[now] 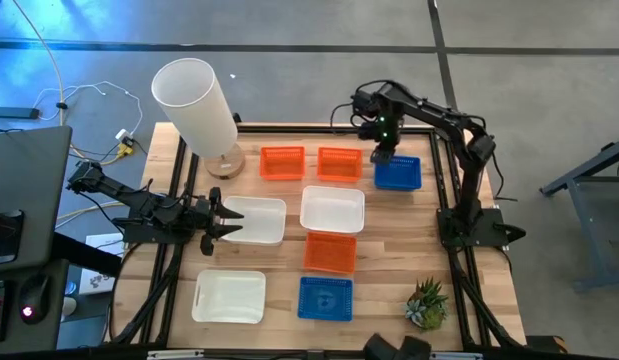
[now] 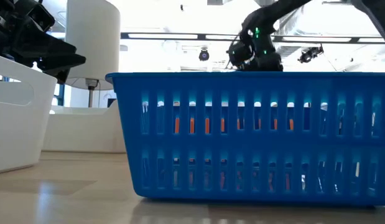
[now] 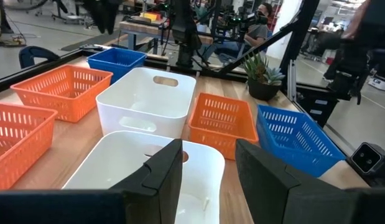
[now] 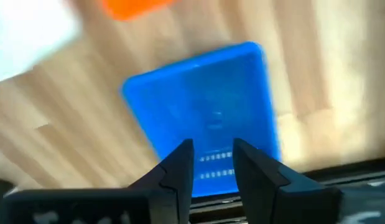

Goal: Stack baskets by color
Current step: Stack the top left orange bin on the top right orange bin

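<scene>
Over far right of tabletop (image 1: 389, 215), right gripper (image 1: 383, 156) hangs above blue basket (image 1: 398, 173), fingers (image 4: 180, 168) parted, grasping nothing. Left gripper (image 1: 227, 222) at left, fingers (image 3: 164, 171) released over rim of white basket (image 1: 257, 220). Other baskets scattered mid-tabletop, unstacked.

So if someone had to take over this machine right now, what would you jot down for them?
Left gripper: open, at the rim of a white basket, not gripping it.
Right gripper: open, above the far blue basket, holding nothing.
Baskets: two orange along the far edge, a third orange mid-table, another blue basket near the front, two more white.
Done: only two blue baskets show, so the third may already be nested.
Left: stack orange, white, finish blue.
</scene>
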Motion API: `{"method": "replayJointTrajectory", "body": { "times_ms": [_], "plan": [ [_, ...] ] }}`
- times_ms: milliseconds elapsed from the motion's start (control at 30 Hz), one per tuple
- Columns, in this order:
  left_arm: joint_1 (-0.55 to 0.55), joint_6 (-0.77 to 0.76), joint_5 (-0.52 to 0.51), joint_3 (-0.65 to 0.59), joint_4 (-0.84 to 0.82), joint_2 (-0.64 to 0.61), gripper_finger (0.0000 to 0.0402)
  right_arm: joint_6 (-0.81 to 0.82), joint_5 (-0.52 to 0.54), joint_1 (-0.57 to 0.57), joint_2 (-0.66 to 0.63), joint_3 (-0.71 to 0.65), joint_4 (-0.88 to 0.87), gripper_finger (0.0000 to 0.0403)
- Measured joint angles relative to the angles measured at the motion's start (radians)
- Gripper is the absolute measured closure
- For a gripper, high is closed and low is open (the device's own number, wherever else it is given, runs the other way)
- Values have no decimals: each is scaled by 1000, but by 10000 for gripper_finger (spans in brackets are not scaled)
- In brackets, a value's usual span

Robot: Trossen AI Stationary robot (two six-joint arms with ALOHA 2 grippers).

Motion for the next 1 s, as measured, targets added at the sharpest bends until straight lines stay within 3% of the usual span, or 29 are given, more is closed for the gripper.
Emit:
{"method": "replayJointTrajectory", "body": {
  "times_ms": [267, 600, 800, 1000],
  "plan": [
    [-1, 0, 5, 0, 0, 0, 264, 195, 37, 170, -107, 1, 11, 304],
    [-1, 34, 58, 1, 37, 0, 264, 476, 113, 491, -156, 1, 109, 304],
    [-1, 96, 19, 80, -62, 27, 264, 595, 208, 652, -156, 1, 140, 304],
    [0, 186, -91, 221, -224, 107, 264, 718, 322, 767, -156, 1, 150, 304]
  ]
}}
